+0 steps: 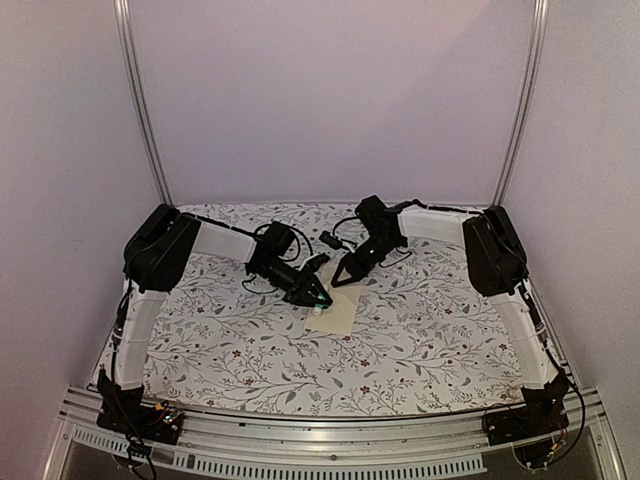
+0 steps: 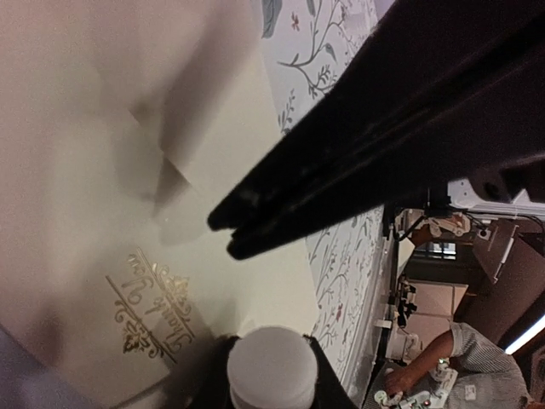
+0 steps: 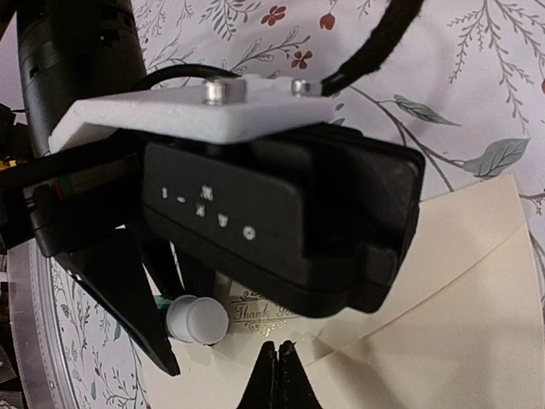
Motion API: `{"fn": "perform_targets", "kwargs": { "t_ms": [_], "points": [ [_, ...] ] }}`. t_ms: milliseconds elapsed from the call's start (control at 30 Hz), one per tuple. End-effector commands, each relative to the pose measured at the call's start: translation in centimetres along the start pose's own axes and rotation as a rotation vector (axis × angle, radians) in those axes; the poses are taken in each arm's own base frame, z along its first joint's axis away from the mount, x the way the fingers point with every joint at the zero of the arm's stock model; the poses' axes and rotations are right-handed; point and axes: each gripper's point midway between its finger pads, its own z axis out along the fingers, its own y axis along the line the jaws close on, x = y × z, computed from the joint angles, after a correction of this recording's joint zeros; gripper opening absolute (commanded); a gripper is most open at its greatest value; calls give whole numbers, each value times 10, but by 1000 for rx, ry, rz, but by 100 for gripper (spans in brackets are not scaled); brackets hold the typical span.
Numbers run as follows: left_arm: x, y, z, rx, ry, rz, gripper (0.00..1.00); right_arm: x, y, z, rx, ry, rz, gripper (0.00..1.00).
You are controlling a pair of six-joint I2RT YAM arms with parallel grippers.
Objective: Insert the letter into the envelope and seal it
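Note:
The cream envelope (image 1: 337, 318) lies flat at the table's middle. In the wrist views its flap is folded down and a gold "Thank You" print (image 2: 152, 307) shows on it. The letter is hidden. My left gripper (image 1: 316, 296) is shut on a white-capped, teal glue stick (image 3: 196, 319) and holds it over the envelope's near-left part; the cap (image 2: 272, 366) sticks out from the fingers. My right gripper (image 3: 278, 351) is shut and empty, its tips at the flap's point (image 3: 358, 345). It crosses the left wrist view (image 2: 228, 230) as a dark wedge.
The floral tablecloth (image 1: 420, 330) covers the table. The two arms meet over the envelope, close together. The left wrist's black camera housing (image 3: 281, 213) fills much of the right wrist view. Metal frame posts (image 1: 140, 100) stand at the back corners.

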Motion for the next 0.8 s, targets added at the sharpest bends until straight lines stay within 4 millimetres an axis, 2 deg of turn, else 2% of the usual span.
{"fn": "perform_targets", "kwargs": {
  "t_ms": [0,100,167,433,600,767],
  "points": [
    [11,30,-1,-131,10,-75,0,3,-9,16,24,17,15,0],
    [10,30,-2,-133,6,-76,0,19,-20,24,60,55,40,0],
    [9,30,-2,-134,2,-75,0,27,-20,27,54,76,50,0],
    [5,32,-1,-128,-11,-76,0,47,-2,29,-6,125,65,0],
    [5,35,2,-121,-12,-78,0,52,13,30,-46,139,56,0],
    [7,36,4,-113,-11,-85,0,58,19,35,-63,153,63,0]
  ]
}}
